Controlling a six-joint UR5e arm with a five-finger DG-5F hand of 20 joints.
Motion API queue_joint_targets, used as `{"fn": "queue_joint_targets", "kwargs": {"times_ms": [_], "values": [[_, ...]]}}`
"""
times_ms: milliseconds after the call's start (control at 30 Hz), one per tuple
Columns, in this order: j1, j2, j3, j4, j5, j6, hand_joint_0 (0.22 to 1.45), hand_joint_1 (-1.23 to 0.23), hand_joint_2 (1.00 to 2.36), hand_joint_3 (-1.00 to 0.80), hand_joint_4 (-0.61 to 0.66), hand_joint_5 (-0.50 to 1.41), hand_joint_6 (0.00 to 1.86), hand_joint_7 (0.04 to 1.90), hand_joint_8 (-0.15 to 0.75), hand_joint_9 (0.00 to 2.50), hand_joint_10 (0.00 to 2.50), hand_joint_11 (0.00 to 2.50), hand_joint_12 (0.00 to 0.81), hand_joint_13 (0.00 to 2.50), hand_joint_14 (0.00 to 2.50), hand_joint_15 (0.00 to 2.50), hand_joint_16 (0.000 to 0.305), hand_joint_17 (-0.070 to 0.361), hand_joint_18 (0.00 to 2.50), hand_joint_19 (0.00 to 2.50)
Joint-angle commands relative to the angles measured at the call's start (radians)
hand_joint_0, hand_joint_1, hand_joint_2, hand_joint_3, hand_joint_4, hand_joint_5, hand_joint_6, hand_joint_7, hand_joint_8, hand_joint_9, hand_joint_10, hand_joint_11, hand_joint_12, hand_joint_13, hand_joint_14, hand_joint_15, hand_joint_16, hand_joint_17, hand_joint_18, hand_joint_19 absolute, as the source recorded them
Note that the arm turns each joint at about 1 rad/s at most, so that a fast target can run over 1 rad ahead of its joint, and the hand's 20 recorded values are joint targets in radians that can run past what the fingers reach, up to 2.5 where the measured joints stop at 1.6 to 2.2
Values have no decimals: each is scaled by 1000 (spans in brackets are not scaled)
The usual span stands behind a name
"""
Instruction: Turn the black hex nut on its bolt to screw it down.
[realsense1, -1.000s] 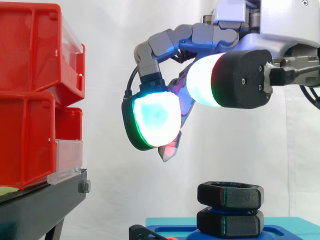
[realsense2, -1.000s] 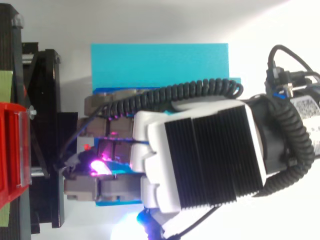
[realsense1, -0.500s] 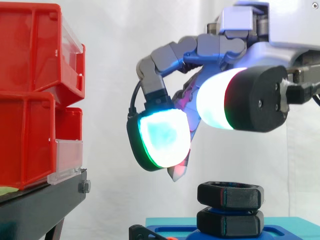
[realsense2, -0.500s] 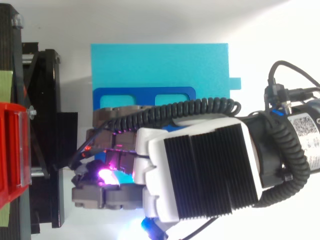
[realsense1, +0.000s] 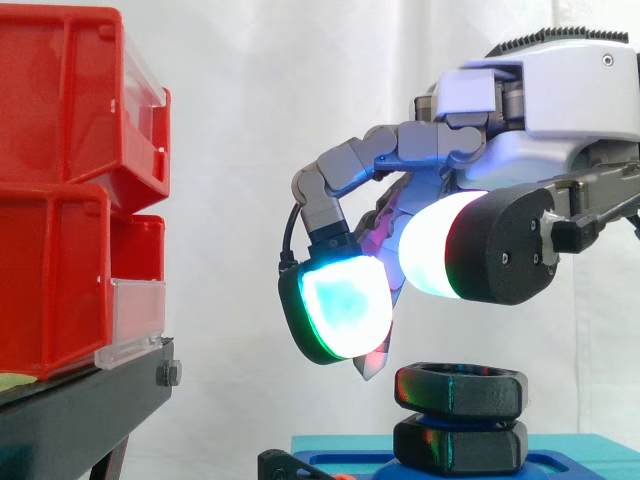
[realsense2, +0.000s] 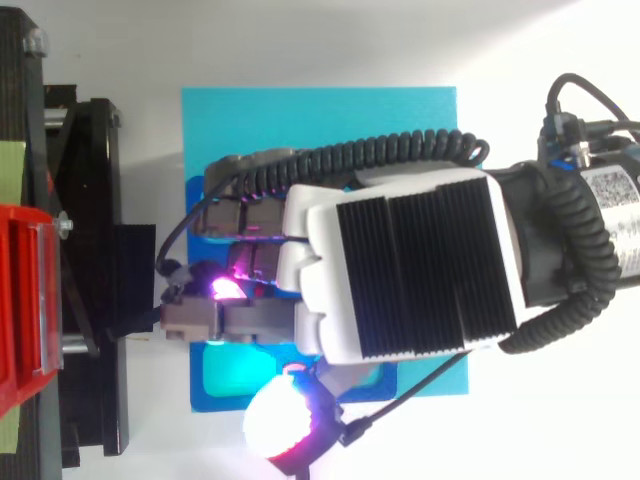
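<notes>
The black hex nut (realsense1: 460, 388) sits on top of a second black hex piece (realsense1: 460, 447) on a blue fixture (realsense1: 560, 464), which rests on a cyan plate (realsense2: 320, 120). My hand (realsense1: 480, 150) hovers just above the nut and to its left, without touching it. Its fingers bend downward in a loose claw. A cyan-green glowing pad (realsense1: 340, 310) hangs left of the nut, and a white glowing pad (realsense1: 435, 245) is above it. Nothing is held. In the top view the hand (realsense2: 400, 270) covers the nut and most of the fixture.
Stacked red bins (realsense1: 60, 190) stand on a black stand (realsense1: 80, 410) to the left, seen from above at the left edge as red bins (realsense2: 20, 300) on the black stand (realsense2: 90, 200). A white curtain hangs behind.
The hand has come down toward the nut and shifted right in the side view. From above it has moved back over the fixture, and the white pad now shows below it.
</notes>
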Motion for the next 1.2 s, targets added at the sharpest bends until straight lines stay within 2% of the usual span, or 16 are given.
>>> {"fn": "queue_joint_targets", "kwargs": {"times_ms": [0,67,367,533,700,1167], "values": [[-11,0,0,-4,-13,0,554,-360,1000,-500,238,-5,531,1455,309,1102,10,306,309,893,9,225,37,83,775,338],[-20,0,0,-18,-30,0,553,-360,1000,-500,228,-8,548,1428,310,1102,8,312,309,893,7,225,37,83,775,338],[-34,0,0,-18,-53,0,553,-359,1000,-500,214,-13,589,1370,311,1109,8,313,309,895,7,226,37,83,775,344],[-34,0,0,-18,-56,0,553,-359,1000,-500,212,-11,601,1359,313,1114,8,318,308,897,7,229,37,83,775,343],[-21,0,0,-15,-53,0,553,-358,1000,-500,210,-12,612,1346,310,1118,10,319,308,898,9,229,37,83,778,344],[-11,0,0,-18,-50,0,553,-358,1000,-500,211,-13,630,1326,313,1124,8,320,308,900,7,227,37,82,779,343]]}}
